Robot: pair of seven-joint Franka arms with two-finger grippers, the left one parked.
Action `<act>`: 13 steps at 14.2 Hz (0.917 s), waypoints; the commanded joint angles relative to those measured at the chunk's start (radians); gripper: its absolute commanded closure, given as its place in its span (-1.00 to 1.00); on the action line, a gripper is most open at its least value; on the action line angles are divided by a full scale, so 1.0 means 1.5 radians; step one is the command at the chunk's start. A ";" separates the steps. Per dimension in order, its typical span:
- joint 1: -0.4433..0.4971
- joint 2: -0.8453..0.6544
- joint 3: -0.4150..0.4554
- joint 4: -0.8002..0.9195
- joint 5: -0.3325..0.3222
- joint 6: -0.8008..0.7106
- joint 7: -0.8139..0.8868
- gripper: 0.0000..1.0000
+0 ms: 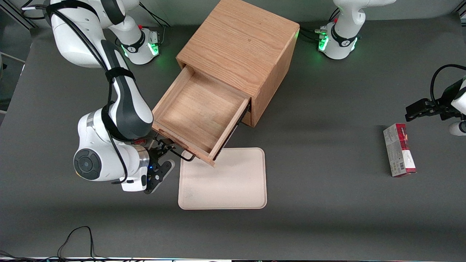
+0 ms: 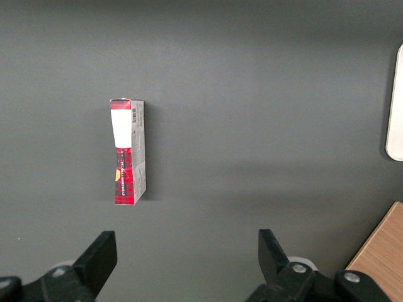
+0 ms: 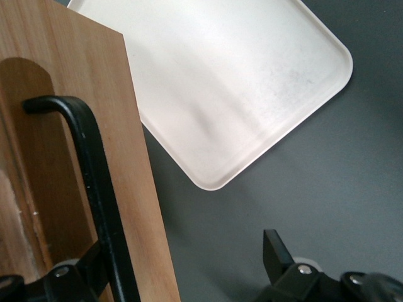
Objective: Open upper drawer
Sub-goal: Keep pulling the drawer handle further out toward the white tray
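Note:
The upper drawer (image 1: 198, 109) stands pulled far out of the oak cabinet (image 1: 240, 43), its inside bare. Its front panel (image 3: 126, 189) carries a dark bar handle (image 3: 94, 182), seen as a thin dark line (image 1: 182, 154) in the front view. My right gripper (image 1: 162, 154) is well above the table in front of that drawer front, at the handle. In the wrist view the gripper (image 3: 186, 251) is open: one finger (image 3: 94, 261) sits against the handle bar, the other (image 3: 276, 248) hangs over bare table, well apart. The handle and the panel's edge lie between them, not clamped.
A pale flat tray (image 1: 225, 182) lies on the table just under the drawer's front corner, nearer the front camera; its rim (image 3: 214, 182) shows in the wrist view. A red and grey box (image 1: 398, 149) lies toward the parked arm's end of the table.

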 commanded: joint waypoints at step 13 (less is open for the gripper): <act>-0.012 0.004 0.007 0.071 -0.004 -0.029 -0.012 -1.00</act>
